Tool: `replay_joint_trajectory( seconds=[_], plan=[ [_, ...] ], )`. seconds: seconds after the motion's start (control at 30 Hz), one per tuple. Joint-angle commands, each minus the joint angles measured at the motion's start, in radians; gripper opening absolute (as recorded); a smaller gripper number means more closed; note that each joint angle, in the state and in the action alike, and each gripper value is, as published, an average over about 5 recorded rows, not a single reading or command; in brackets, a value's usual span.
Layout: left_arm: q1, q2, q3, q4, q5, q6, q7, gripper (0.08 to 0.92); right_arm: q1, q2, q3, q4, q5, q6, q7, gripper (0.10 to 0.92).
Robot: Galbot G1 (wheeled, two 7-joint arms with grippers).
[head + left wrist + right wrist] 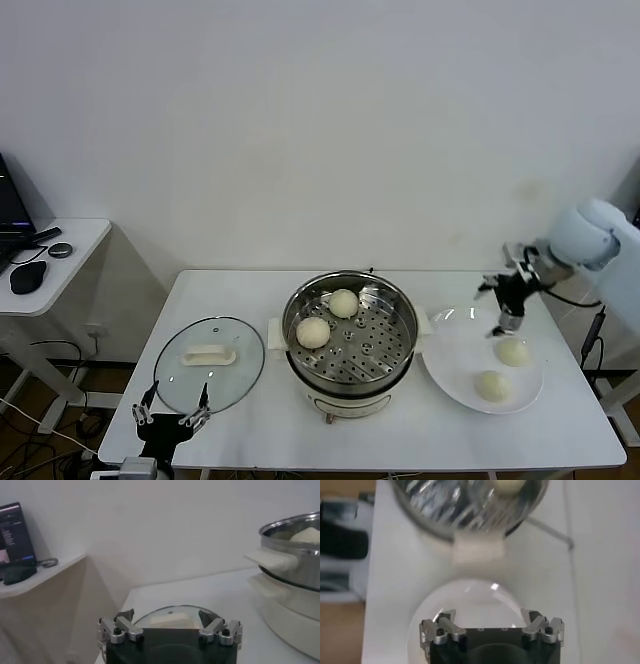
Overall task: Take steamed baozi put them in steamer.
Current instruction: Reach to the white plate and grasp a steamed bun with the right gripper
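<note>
On the white table [250, 440] before a bare wall, our right gripper [507, 322] hangs spread over the flat white plate [447, 365], ready for two round cream-white baozi [513, 351]; two already sit in the shiny steel steamer [390, 310]. Our left gripper [170, 418] waits, spread, by the glass lid [240, 375].

Readable text: I find none anywhere.
Screen [17, 535]: on the side desk it shows lines of small writing, too small for me to read.
Steamer [350, 335]: no brand or marking I can make out.
Lid [209, 363]: no label on it.
Plate [455, 370]: plain, no print.
</note>
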Motion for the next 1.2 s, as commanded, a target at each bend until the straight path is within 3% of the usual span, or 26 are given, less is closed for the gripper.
replay_joint_trajectory(
  seconds=[0.03, 1.2],
  plan=[
    [0.012, -0.004, -0.002, 0.0, -0.001, 0.0, 0.002, 0.823, -0.248, -0.011, 0.111, -0.046, -0.197, 0.16, -0.024, 0.823],
    [-0.02, 0.001, -0.005, 0.071, -0.001, -0.002, 0.006, 0.823, -0.275, 0.13, 0.047, -0.205, -0.249, 0.184, 0.031, 0.823]
  ],
)
